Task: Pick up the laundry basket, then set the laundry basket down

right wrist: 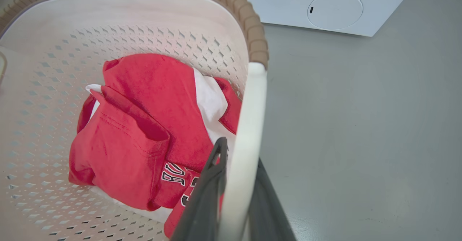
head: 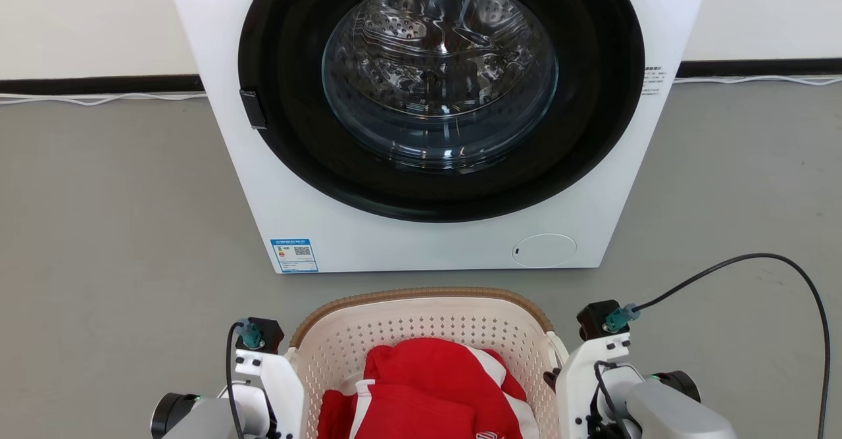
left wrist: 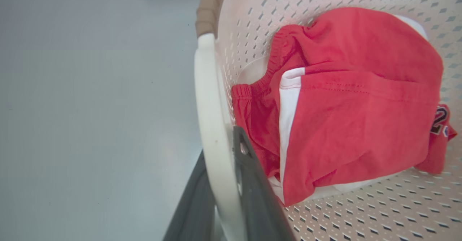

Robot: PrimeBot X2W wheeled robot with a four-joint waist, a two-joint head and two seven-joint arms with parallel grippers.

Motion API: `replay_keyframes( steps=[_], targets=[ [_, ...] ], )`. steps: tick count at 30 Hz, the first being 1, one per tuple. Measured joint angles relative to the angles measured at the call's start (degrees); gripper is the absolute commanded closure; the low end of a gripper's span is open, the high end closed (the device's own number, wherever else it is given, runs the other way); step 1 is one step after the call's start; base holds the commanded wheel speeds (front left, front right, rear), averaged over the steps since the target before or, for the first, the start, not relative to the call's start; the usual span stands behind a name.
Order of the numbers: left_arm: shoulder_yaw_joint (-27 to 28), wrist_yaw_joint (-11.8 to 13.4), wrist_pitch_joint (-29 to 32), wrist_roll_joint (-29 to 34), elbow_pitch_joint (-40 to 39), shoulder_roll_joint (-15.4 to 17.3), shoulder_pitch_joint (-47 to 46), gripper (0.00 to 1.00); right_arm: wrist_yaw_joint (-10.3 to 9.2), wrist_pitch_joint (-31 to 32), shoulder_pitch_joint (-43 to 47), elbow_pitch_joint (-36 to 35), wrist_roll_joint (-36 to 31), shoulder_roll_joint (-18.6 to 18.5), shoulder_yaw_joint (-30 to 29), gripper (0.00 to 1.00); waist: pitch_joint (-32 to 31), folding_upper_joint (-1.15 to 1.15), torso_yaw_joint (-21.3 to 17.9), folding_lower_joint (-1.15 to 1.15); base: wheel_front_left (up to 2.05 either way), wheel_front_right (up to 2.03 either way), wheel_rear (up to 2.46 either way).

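Right now your left gripper (left wrist: 221,141) is pinching the white left loop handle (left wrist: 211,107) of the laundry basket (head: 421,292). One dark finger is lying on the outer side of the loop and the other on the inner side, and both are pressing against the plastic. Your right gripper (right wrist: 241,150) is doing the same on the right loop handle (right wrist: 249,125), its fingers closed narrowly with the handle sandwiched between them.

The basket is sitting between your two wrists, near you and just in front of the washing machine (head: 434,241), which is standing at the far side on the grey floor (head: 99,228). You cannot tell whether the basket's base is touching the floor.

Inside the basket, a crumpled red and white garment (head: 427,386) is lying on the perforated bottom, bunched towards the near wall. Dark lettering is showing on one red fold in the right wrist view.

In the machine, shiny perforated drum metal is showing through the round glass of the dark-ringed door (head: 439,74). A black cable (head: 776,268) is arching over the floor from your right wrist.
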Motion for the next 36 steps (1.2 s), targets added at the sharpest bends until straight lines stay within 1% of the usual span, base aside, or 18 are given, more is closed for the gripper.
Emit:
replay_keyframes(
  steps=[10,36],
  targets=[
    [-1.2,0.0,0.0,-1.1,-0.1,0.0,0.0,1.0,0.0,0.0,-0.1,0.0,3.1,-0.7,3.2,1.0,-0.2,0.0,0.1,0.0,0.0,0.0,0.0],
    [-3.2,0.0,-0.3,-3.4,0.0,0.0,0.0,1.0,0.01,-0.7,-1.2,0.3,7.7,-1.1,8.2,1.0,-0.6,0.0,0.3,0.0,0.0,0.0,0.0]
  ],
)
